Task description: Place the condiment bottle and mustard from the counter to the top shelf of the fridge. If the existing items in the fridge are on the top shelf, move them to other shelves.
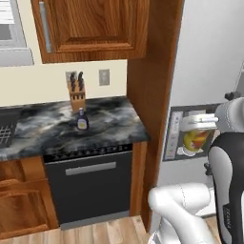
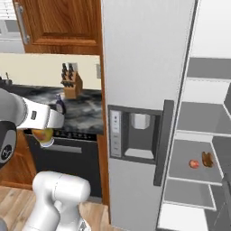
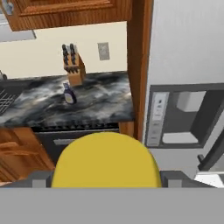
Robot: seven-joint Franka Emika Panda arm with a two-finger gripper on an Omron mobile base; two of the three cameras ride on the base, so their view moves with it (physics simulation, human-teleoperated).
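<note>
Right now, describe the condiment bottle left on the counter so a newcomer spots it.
Find the dark marbled counter left of the fridge. In front of the wooden knife block stands the condiment bottle: small, upright, dark cap, yellowish label.

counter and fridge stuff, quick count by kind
condiment bottle on counter: 1
mustard, yellow, in the hand: 1
knife block: 1
items on fridge shelf, red one and brown one: 2
total: 5
</note>
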